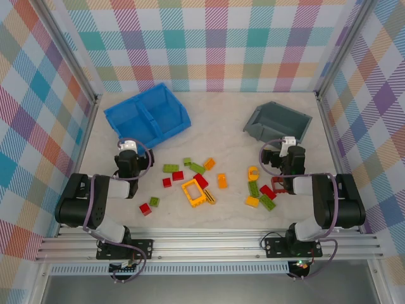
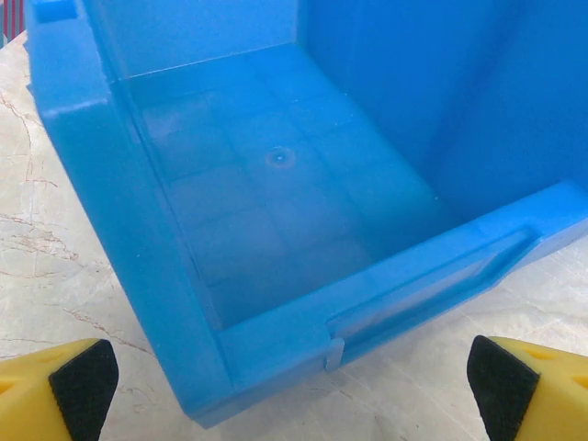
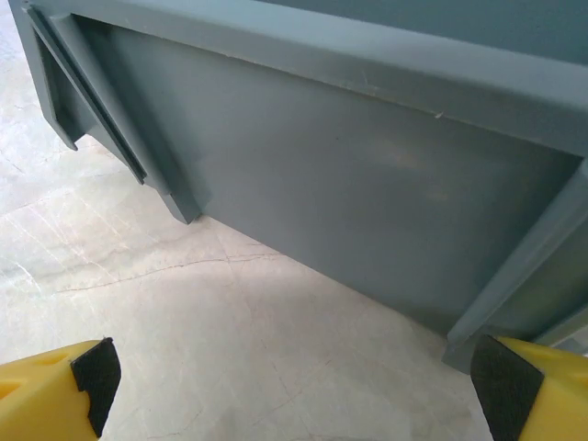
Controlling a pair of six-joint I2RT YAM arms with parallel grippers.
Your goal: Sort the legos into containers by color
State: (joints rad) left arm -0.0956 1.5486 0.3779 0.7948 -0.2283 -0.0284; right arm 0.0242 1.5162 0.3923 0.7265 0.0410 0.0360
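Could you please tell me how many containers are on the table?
2: the blue bin at the far left, the grey bin at the far right. None appears hidden.

glossy blue plastic bin (image 2: pixel 276 184), matt grey plastic bin (image 3: pixel 349 184), marbled tabletop (image 3: pixel 184 312)

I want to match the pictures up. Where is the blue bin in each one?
Top view: blue bin at the upper left.
Left wrist: blue bin close up, one compartment open toward the camera.
Right wrist: this camera faces the dark grey bin, which is upper right in the top view.
Shared landmark: the pale marbled table.
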